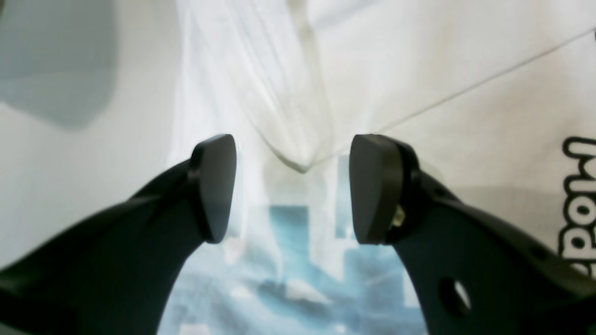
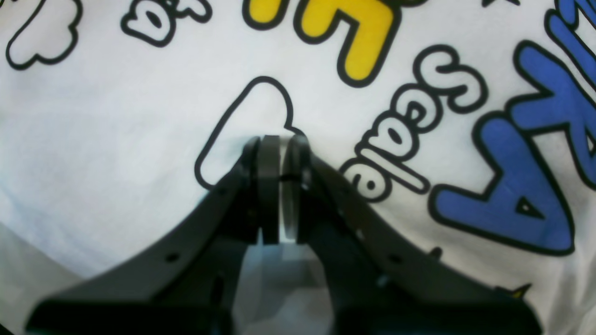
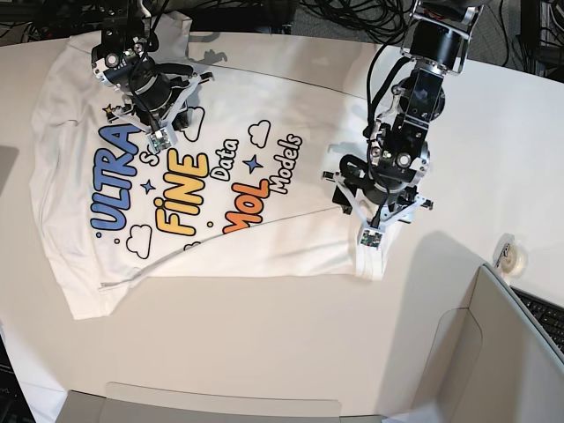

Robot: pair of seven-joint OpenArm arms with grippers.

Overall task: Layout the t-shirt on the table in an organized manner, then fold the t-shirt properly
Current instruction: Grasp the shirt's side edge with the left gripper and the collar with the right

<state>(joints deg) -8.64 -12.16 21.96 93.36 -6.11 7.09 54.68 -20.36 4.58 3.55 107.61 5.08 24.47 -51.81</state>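
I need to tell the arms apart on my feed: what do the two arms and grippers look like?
Both match: black curved fingers with round holes, flat dark pads, and a small green-lit camera module below each wrist. Black cables run along the left arm and right arm.

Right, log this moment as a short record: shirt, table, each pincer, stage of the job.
shirt: t-shirt lies print side up on the table, one side folded over itself under the left arm
left pincer: open, pads apart over the folded white edge, nothing held
right pincer: shut, above the printed chest near the collar end; whether it pinches cloth cannot be told
other items: roll of tape near the table edge
stage: first fold laid, rest of the shirt not yet folded
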